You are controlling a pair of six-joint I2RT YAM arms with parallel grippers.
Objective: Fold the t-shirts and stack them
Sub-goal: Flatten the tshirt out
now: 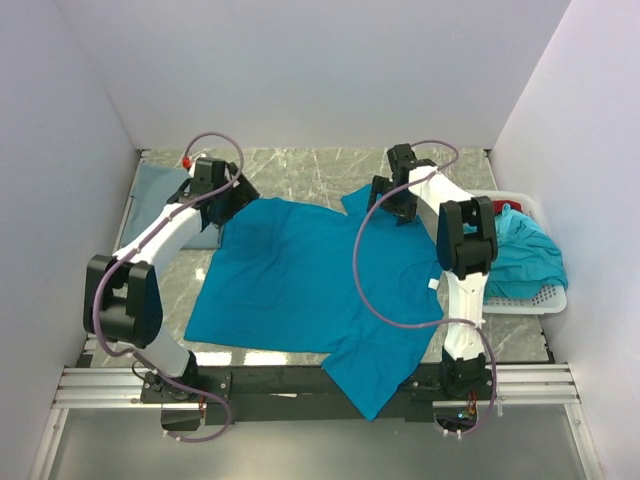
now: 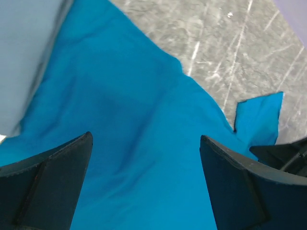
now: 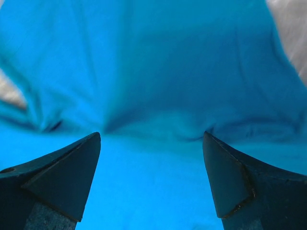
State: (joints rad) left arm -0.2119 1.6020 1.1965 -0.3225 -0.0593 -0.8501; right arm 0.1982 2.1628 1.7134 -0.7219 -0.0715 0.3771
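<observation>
Nearest, one short sleeve (image 1: 375, 385) of the teal t-shirt (image 1: 300, 280) droops over the near table edge onto the dark rail (image 1: 290, 378) between the arm bases. The rest of the shirt lies open and mostly flat across the middle of the marble table (image 1: 320, 170), with a few soft wrinkles. At the shirt's far edge, the left gripper (image 1: 228, 200) hangs over the far-left corner, jaws spread wide, nothing between them, only cloth below. The right gripper (image 1: 395, 205) sits over the far-right part by the other sleeve (image 2: 259, 115), jaws also wide apart. The cloth under it is puckered but not pinched. At far left a folded grey-blue shirt (image 1: 160, 190) lies just beside the teal one, likely the start of the stack. At right the white perforated basket (image 1: 545, 298) holds a heap of more teal shirts (image 1: 525, 255) and a bit of red shirt (image 1: 503, 207). Judged step: the shirt is spread out and the first fold is not yet begun. The next move probably calls for both grippers to drop, pinch the far edge at matching points and carry it over evenly. The hanging near sleeve needs bringing in, or the fold will come out skewed.
</observation>
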